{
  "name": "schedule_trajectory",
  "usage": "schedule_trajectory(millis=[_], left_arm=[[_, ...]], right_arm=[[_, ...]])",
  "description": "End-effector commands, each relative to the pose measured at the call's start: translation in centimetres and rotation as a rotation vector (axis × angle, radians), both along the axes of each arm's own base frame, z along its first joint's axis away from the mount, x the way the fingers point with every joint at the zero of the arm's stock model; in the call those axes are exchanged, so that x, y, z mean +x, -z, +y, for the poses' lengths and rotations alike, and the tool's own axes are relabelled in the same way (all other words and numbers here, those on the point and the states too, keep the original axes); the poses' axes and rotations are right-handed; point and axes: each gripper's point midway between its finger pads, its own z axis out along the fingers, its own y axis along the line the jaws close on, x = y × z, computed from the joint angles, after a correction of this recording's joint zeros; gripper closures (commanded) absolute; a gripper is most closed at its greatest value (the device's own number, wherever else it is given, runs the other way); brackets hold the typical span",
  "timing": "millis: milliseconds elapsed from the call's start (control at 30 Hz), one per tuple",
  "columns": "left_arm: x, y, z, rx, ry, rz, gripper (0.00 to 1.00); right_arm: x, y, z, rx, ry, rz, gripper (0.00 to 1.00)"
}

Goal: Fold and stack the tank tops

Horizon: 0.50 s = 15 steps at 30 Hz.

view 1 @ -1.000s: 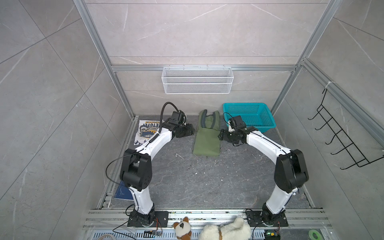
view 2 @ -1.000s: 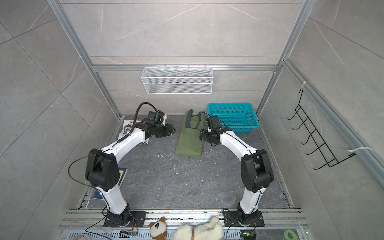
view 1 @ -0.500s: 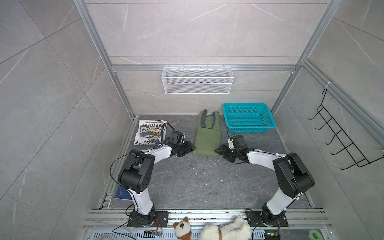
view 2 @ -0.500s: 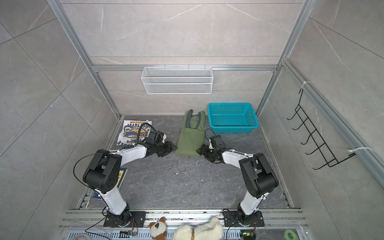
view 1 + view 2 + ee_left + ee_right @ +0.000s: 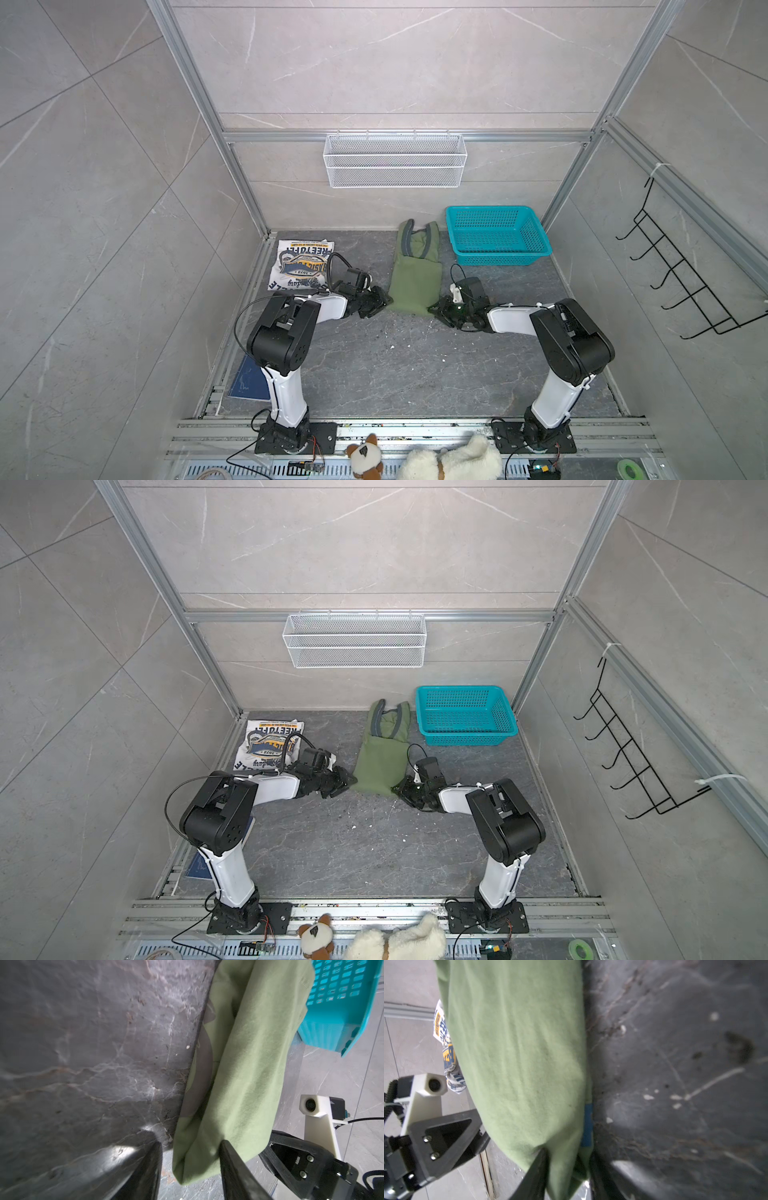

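Item: olive tank top (image 5: 415,282), a folded strip with its long axis running 12 to 6 and its hem at 6. I have the left gripper (image 5: 189,1147) part-open astride its 7 o'clock corner. The right gripper (image 5: 566,1153) straddles the 5 o'clock corner; I cannot tell if it pinches. White tank top (image 5: 301,264) lies folded at 10.

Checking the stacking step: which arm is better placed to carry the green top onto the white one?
Left, probably. The left gripper sits between the green top and the white top; the right gripper is on the far side.
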Motion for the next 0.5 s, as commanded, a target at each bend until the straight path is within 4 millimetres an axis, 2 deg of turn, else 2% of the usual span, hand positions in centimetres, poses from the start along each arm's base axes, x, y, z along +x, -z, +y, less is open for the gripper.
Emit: schedule_trajectory(millis=[0, 167, 333, 467], left_arm=[[-0.3, 0.2, -1.1, -0.03, 0.028, 0.009, 0.55], [-0.8, 0.0, -1.9, -0.023, 0.042, 0.004, 0.62], [-1.2, -0.2, -2.2, -0.019, 0.045, 0.001, 0.76], [-2.3, -0.9, -2.3, 0.002, 0.045, -0.009, 0.88]], right_arm=[[-0.6, 1.2, -0.4, -0.021, 0.018, 0.025, 0.69], [-0.6, 1.2, -0.6, -0.03, 0.023, 0.024, 0.78], [-0.5, 0.7, -0.4, -0.025, 0.016, 0.012, 0.89], [-1.3, -0.2, -1.2, -0.055, 0.014, 0.005, 0.95]])
